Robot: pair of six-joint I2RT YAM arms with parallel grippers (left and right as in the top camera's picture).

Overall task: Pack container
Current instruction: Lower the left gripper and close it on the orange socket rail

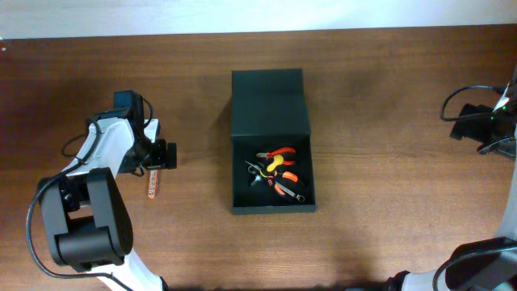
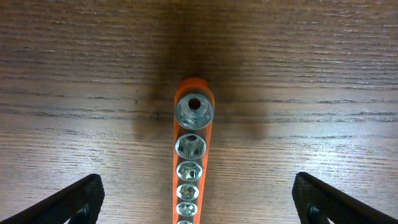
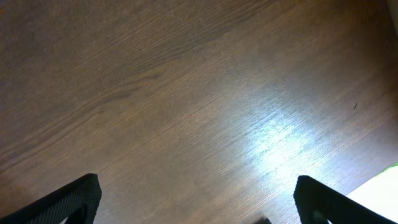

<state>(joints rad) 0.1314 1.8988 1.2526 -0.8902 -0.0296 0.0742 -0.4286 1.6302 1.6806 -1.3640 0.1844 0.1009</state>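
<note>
The container (image 1: 239, 174) is a dark green-black box in the middle of the table, its flap lid (image 1: 269, 103) open toward the back. Inside lie orange-handled pliers (image 1: 277, 153) and other small hand tools. An orange rail of silver sockets (image 1: 153, 185) lies on the table at the left; in the left wrist view the socket rail (image 2: 190, 162) runs between the fingers. My left gripper (image 1: 157, 156) is open just above the rail's far end, also shown in the left wrist view (image 2: 199, 202). My right gripper (image 3: 198, 199) is open over bare wood; the overhead view shows it and its arm at the right edge.
Black cables (image 1: 464, 113) and the right arm's body sit at the far right edge. The left arm's base (image 1: 85, 218) stands at the front left. A pale green-white patch (image 3: 382, 186) shows at the right wrist view's corner.
</note>
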